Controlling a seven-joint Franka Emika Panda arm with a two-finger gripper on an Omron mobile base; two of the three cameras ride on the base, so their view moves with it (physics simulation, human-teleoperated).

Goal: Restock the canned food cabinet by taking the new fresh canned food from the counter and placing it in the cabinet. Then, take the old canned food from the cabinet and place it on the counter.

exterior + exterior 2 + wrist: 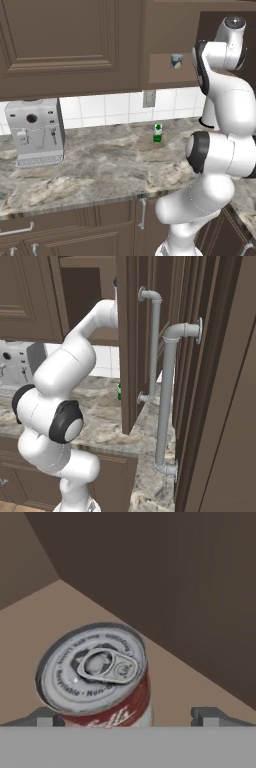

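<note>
- Step in hand, as judged from the scene: retrieval of the old canned food (95, 674), since the new fresh canned food (176, 61) already stands on the shelf of the cabinet (165, 70).
- Old canned food: upright on the brown shelf in the hand view, its ring-pull lid facing the camera and a strip of red label showing below the rim.
- Gripper (127, 717): fingers spread wide, the left fingertip (42, 716) just beside the can's lower left and the right one well apart from it on the far side; nothing is pinched.
- Next move, as a judgement: the can sits left of the midline between the fingers, so the hand needs to shift toward it and advance until the fingers flank the body, then close.
- Counter (100, 160): grey-beige marble bearing a green-and-white bottle (158, 133) near the tiled wall and a coffee machine (35, 131) at far left; free surface remains for the can.
- Hidden or unclear: the lower body of the old can is cut off at the frame's bottom; in the right base view an open cabinet door (131, 346) screens the shelf and the hand; the fresh can's label is probably pale blue-grey, though too small to read.
</note>
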